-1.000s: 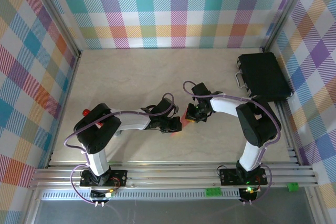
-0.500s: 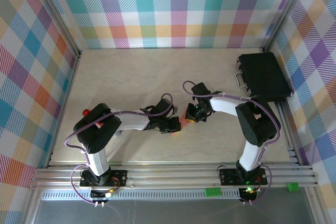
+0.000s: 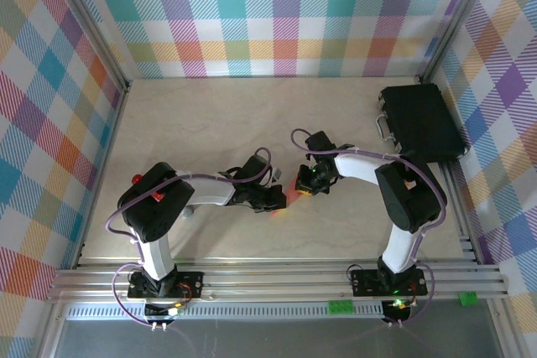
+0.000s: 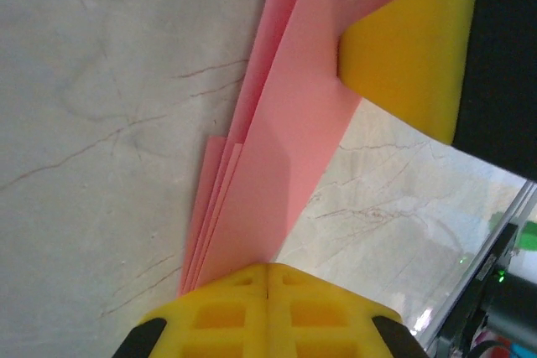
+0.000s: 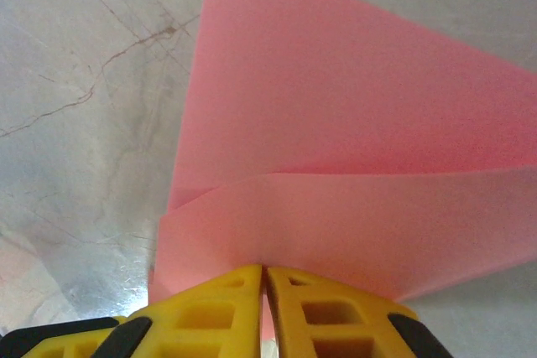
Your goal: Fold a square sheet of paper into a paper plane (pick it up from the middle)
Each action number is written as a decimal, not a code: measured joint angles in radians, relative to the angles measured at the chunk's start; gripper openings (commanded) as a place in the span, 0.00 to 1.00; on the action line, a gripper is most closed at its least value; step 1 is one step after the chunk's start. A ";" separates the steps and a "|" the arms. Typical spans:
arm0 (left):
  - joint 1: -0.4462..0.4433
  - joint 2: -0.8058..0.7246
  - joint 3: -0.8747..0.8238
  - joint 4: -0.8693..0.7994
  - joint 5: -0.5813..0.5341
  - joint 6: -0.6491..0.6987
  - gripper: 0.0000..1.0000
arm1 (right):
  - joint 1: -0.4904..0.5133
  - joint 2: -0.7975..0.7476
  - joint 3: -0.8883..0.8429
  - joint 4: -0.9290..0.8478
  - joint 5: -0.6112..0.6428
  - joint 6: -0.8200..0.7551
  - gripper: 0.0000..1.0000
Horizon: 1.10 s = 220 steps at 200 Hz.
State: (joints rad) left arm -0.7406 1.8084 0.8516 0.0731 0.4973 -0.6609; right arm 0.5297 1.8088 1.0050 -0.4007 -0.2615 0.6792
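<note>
The square sheet of paper (image 3: 290,196), salmon pink, is folded into several narrow layers and lies on the table between the two arms. My left gripper (image 3: 280,199) is shut on one end of it. In the left wrist view the paper (image 4: 294,123) runs up from my closed left gripper (image 4: 268,271) to a yellow finger (image 4: 411,56) of the right gripper. My right gripper (image 3: 304,187) is shut on the other end. Seen from the right wrist, the paper (image 5: 352,123) fans out as a wide wedge with a loose flap above the right gripper (image 5: 265,274).
A black case (image 3: 421,121) lies at the back right by the wall. A small red object (image 3: 137,179) sits near the left arm's elbow. Plaid walls close in three sides, and a metal rail (image 3: 268,278) runs along the front.
The left wrist has turned slightly and the left gripper has edged a little to the left. Both grips hold.
</note>
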 measured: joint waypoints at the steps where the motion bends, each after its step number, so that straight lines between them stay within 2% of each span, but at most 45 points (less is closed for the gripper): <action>1: 0.000 0.000 0.000 -0.003 0.001 0.005 0.00 | 0.000 0.000 0.000 0.000 0.000 -0.002 0.14; 74: 0.015 -0.025 0.000 -0.104 0.020 0.180 0.00 | -0.001 0.008 0.012 -0.015 -0.002 -0.024 0.14; 138: 0.026 -0.109 -0.097 -0.111 0.018 0.187 0.00 | -0.002 0.017 0.025 -0.027 -0.013 -0.040 0.14; 198: 0.029 -0.261 -0.114 -0.360 -0.057 0.187 0.00 | -0.003 0.016 0.025 -0.026 -0.017 -0.042 0.14; 220: 0.029 -0.300 -0.079 -0.357 -0.073 0.173 0.00 | -0.003 0.014 0.024 -0.026 -0.017 -0.042 0.14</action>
State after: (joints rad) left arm -0.7116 1.5082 0.7723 -0.2840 0.4240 -0.4877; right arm 0.5266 1.8229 1.0294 -0.4267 -0.2787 0.6376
